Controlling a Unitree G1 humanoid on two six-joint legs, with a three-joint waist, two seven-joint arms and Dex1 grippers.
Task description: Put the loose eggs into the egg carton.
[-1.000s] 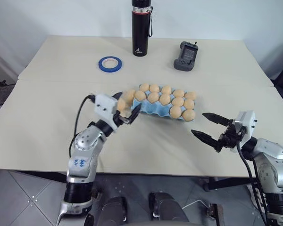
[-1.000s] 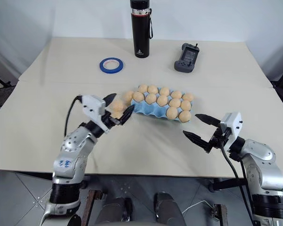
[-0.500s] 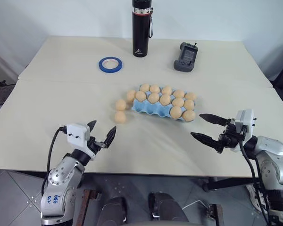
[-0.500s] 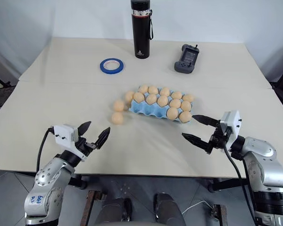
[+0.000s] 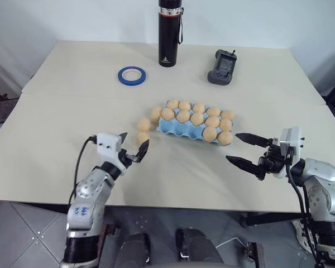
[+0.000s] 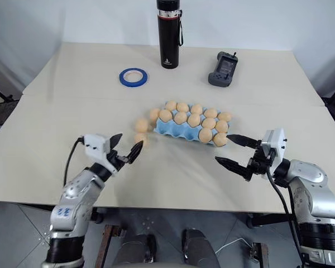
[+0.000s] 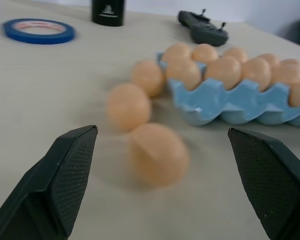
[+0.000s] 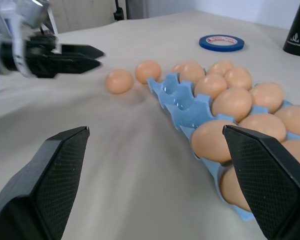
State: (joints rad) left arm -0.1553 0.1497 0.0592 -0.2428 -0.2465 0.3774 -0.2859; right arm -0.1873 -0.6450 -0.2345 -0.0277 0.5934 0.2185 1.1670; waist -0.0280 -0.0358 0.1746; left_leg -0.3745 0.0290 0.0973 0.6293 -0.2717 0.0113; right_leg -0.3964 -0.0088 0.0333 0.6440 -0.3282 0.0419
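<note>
Your egg carton (image 5: 185, 129) sits mid-table, its far cups full of eggs and the near row of cups bare except for two eggs at its right end. Three loose eggs (image 5: 143, 137) lie on the table (image 5: 56, 123) off the carton's left end: one touching that end, one just beside it, one nearer the robot. None has shifted since a second ago. Your left gripper (image 5: 132, 149), then up at the carton's left end over those eggs, has dropped back and now hangs just short of the nearest egg, jaws spread, empty. Your right gripper (image 5: 244, 151) stays near the carton's right end, jaws wide, empty.
</note>
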